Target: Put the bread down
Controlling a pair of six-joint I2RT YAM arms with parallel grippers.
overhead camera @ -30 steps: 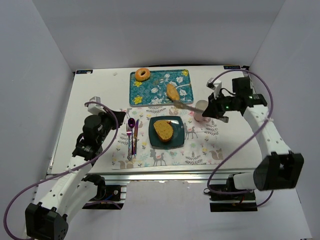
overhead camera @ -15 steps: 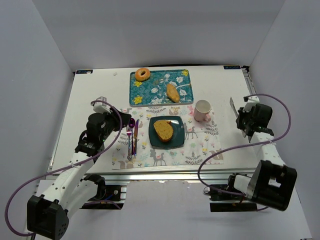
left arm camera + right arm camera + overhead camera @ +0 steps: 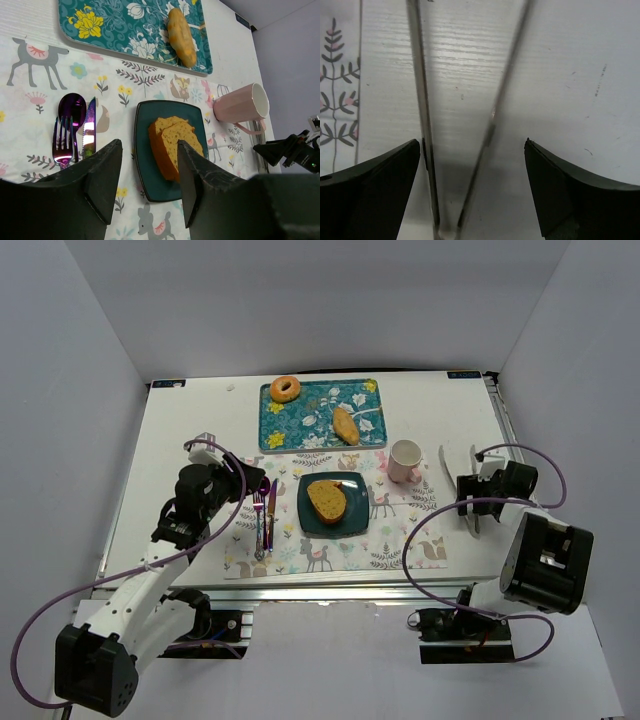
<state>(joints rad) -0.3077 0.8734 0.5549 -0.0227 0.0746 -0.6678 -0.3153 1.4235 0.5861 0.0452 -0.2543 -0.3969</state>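
Observation:
The bread (image 3: 327, 500) lies on the dark teal square plate (image 3: 356, 522) in the middle of the placemat. The left wrist view shows it as two overlapping golden slices (image 3: 175, 142) on that plate (image 3: 157, 189). My left gripper (image 3: 256, 482) hovers left of the plate, open and empty (image 3: 149, 150), with the bread seen between its fingers. My right gripper (image 3: 466, 496) is low over the bare table right of the placemat. It is open (image 3: 472, 142), and metal tongs (image 3: 422, 100) lie loose between its fingers.
A floral tray (image 3: 300, 425) at the back holds a donut (image 3: 286, 389) and a narrow roll (image 3: 345, 425). A pink mug (image 3: 405, 460) stands right of the plate. Fork, knife and spoon (image 3: 264, 510) lie left of it. White walls enclose the table.
My right arm has drawn back from the tray to the table's right side, opened and let the tongs go. The left gripper has opened and shifted slightly toward the plate.

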